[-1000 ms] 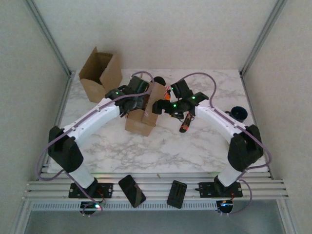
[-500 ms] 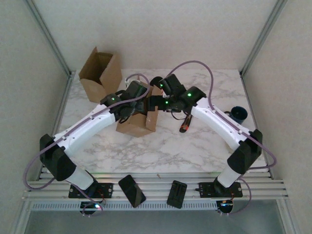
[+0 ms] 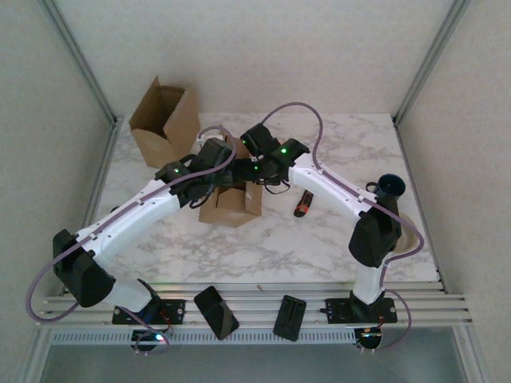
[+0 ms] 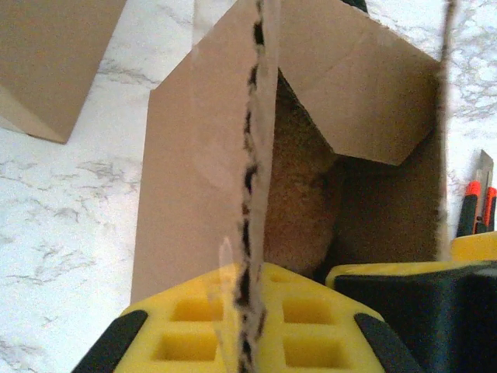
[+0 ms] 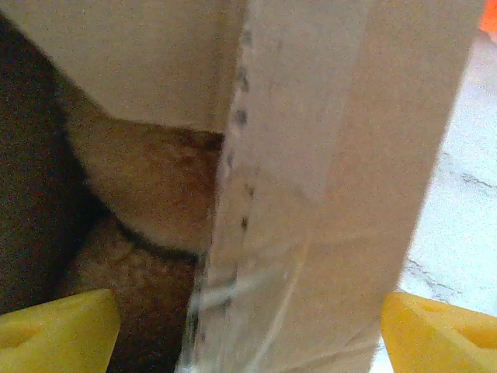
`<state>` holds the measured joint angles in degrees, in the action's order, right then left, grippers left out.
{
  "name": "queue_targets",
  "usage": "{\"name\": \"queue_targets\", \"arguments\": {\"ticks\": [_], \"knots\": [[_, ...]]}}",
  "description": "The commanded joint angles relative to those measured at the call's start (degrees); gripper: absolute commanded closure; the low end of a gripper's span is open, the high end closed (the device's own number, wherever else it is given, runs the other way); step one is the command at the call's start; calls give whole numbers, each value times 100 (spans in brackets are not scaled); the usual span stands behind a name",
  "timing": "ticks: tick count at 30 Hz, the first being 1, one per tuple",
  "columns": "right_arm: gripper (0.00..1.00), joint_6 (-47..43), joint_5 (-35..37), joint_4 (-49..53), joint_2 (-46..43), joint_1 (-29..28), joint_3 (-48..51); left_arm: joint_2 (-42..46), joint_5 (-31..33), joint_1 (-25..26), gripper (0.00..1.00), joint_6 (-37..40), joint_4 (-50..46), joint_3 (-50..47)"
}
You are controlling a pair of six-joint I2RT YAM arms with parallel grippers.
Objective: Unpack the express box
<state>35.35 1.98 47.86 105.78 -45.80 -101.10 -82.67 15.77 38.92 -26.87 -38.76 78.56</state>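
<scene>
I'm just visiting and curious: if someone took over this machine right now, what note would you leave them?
Left hand: shut on a flap of the brown cardboard box mid-table.
Right hand: open, straddling a flap edge.
Inside: a brown fuzzy item, not yet out.
Red-and-black utility knife lies right of the box.
Done: box opened.
Left: lift the contents out.

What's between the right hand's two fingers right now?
In the right wrist view, a cardboard flap of the box stands between the open right hand's yellow fingers. A fuzzy brown item sits behind it, inside the box.
</scene>
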Motion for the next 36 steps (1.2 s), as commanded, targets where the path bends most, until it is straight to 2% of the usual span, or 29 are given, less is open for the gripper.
{"name": "queue_targets", "arguments": {"ticks": [1, 7, 14, 24, 25, 33, 35, 36], "knots": [[14, 69, 142, 134, 114, -116, -236, 87, -91, 37, 100, -92, 264, -43], [19, 14, 468, 615, 406, -198, -634, 107, -118, 37, 100, -95, 311, -43], [35, -53, 1390, 1460, 883, -363, -1113, 146, -74, 39, 100, -81, 297, -43], [34, -76, 2603, 2674, 1446, -612, -2202, 136, -21, 33, 100, -64, 254, 2], [37, -76, 2672, 2738, 1475, -620, -2246, 139, -11, 37, 100, -55, 255, 1], [85, -59, 2956, 2751, 1355, -614, -2012, 148, 153, 37, 100, -85, 153, 10], [100, -61, 3062, 2661, 1248, -592, -1855, 198, 191, 37, 100, -124, 156, 8], [100, -90, 3095, 2579, 1174, -576, -1747, 228, 183, 37, 100, -131, 161, 1]]}}
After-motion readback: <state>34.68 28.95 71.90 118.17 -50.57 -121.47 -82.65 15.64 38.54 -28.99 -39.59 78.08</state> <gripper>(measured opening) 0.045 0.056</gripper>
